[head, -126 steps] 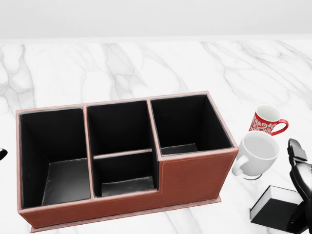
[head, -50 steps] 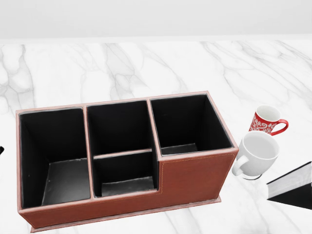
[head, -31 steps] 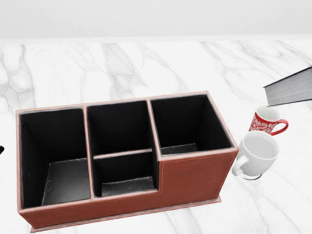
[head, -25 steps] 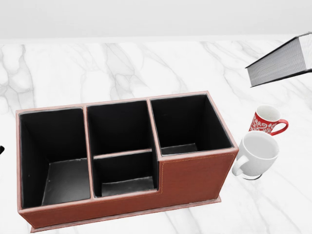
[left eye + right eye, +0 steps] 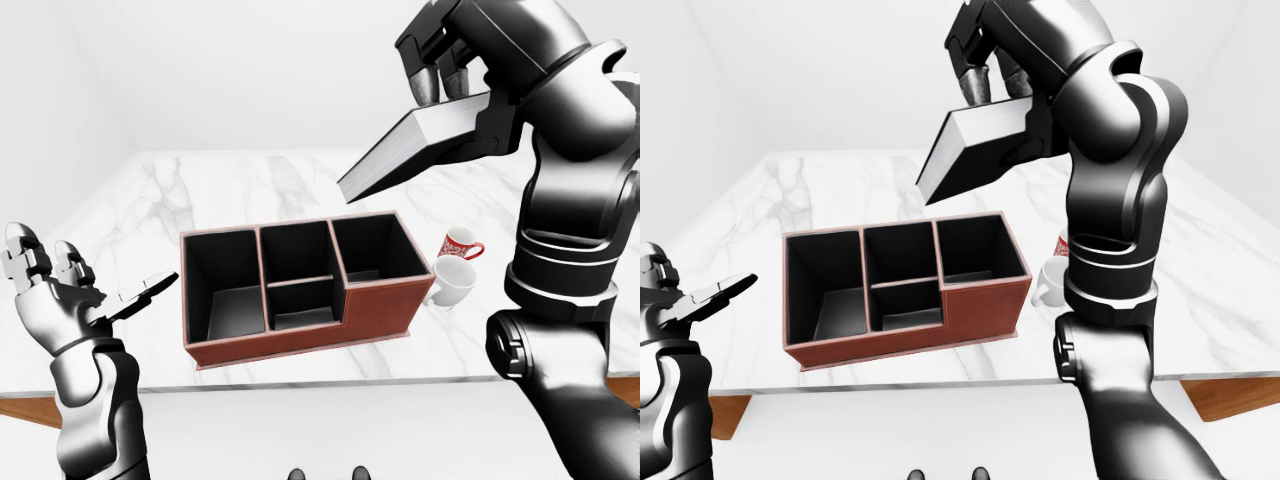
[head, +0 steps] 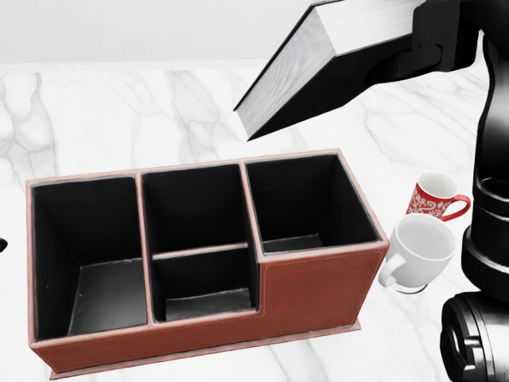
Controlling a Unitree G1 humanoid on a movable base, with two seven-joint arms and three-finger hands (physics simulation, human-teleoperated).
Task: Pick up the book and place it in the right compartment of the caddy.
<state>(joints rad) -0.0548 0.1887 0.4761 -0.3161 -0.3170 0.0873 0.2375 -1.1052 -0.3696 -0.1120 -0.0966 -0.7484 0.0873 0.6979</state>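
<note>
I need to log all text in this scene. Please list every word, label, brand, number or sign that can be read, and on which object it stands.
None: no readable text in any view.
book, held in the right hand: plain dark cover, page edges only.
red mug: white ornamental pattern, no letters.
white mug: blank.
caddy: plain brown wall, no label.

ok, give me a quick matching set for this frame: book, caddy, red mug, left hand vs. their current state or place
Things:
1. book
2. caddy
3. red mug
4. left hand

States:
A. open, fingers spread, holding nothing
B. on the marble top, all compartments empty
C. held tilted in the air by the right hand, above the caddy
D. beside the white mug, right of the caddy in the head view

Pairs: 1-C, 2-B, 3-D, 4-A
</note>
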